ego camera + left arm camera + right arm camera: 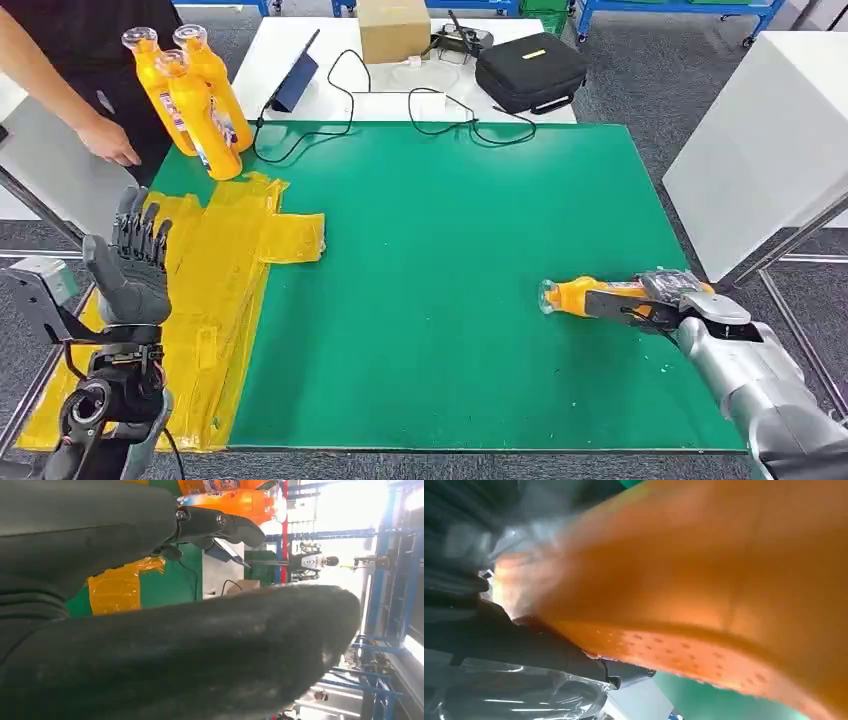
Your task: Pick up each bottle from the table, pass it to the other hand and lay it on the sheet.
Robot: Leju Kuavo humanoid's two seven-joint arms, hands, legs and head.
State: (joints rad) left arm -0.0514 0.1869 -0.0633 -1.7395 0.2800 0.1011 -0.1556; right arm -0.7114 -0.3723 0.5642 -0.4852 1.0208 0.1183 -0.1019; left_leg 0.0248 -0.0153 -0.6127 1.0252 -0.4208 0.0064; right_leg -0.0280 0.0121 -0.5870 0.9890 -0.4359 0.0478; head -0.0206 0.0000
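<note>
Held bottle (580, 296): orange plastic, lying sideways low over the green worktop (450, 250), cap end toward the sheet.
Right hand (660, 305): fingers wrapped round the bottle's base end.
Left hand (132, 262): raised above the sheet, fingers spread, holding nothing.
Sheet (215, 290): crinkled, glossy yellow film.
Standing bottles (195, 100): three, orange, clustered at the sheet's far end.

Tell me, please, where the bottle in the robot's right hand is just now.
In the head view the bottle lies on its side at the right of the green mat, gripped by the right hand, cap pointing toward the yellow sheet.
</note>
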